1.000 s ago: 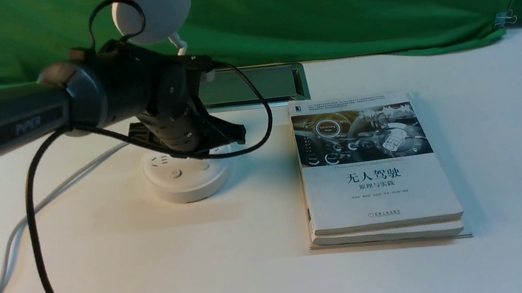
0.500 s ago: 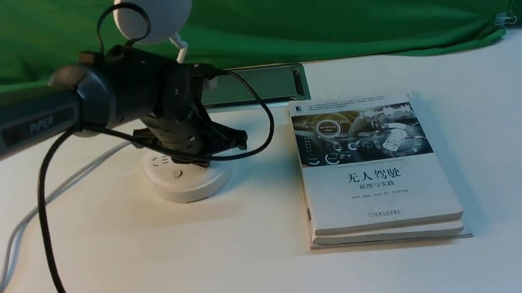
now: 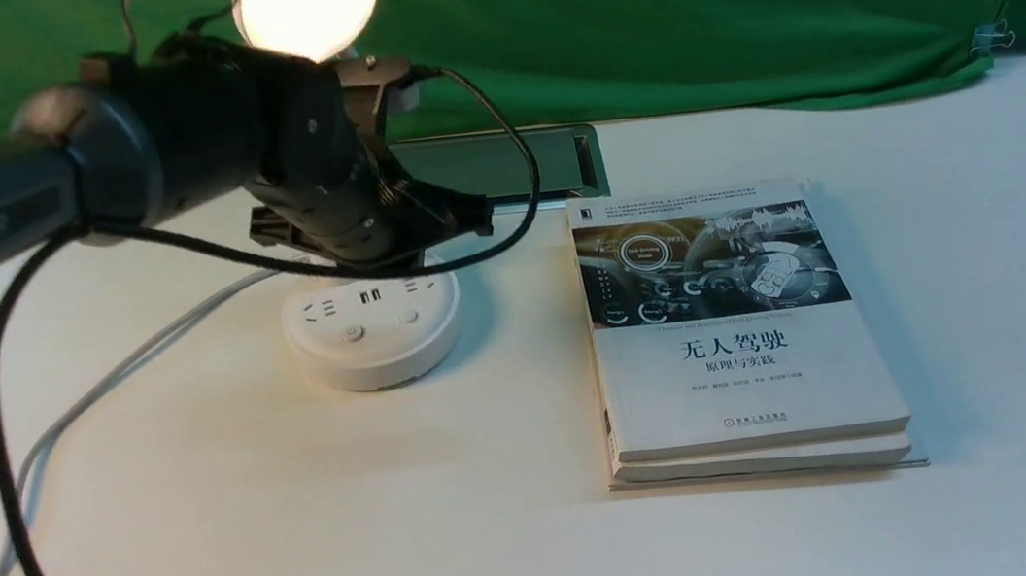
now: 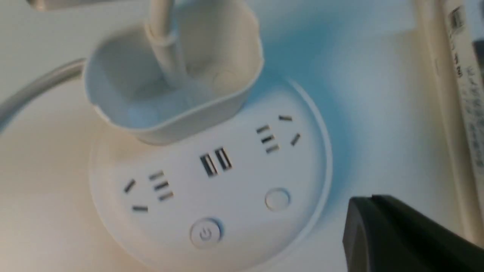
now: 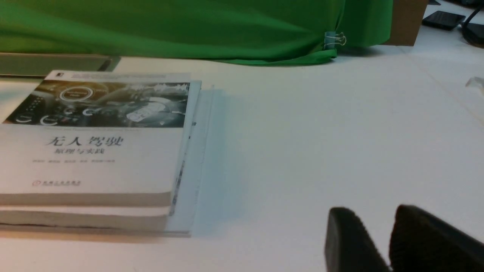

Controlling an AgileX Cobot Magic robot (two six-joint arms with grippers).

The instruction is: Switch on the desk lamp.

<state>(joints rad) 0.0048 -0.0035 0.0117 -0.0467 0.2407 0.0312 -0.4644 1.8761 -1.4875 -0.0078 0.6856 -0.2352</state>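
The desk lamp is white, and its round disc head (image 3: 308, 5) glows warm at the back left. Its round base (image 3: 373, 330) shows sockets, a power button (image 4: 205, 233) and a plain round button (image 4: 277, 199). The small cup (image 4: 170, 87) and the thin neck (image 4: 162, 37) rise from the base's back. My left gripper (image 3: 457, 226) is shut and empty. It hangs above the base's back right and does not touch it. In the left wrist view its tip (image 4: 363, 211) sits beside the base. My right gripper (image 5: 372, 211) is slightly open and empty, low over the table right of the books.
Two stacked books (image 3: 735, 339) lie right of the lamp and also show in the right wrist view (image 5: 94, 151). A grey cable (image 3: 93, 379) runs left from the base. A recessed metal panel (image 3: 498, 167) sits behind it. A green cloth (image 3: 684, 3) covers the back.
The lamp head has gone from dark to lit. My left gripper has lifted off the base and the arm has risen; more of the base now shows.
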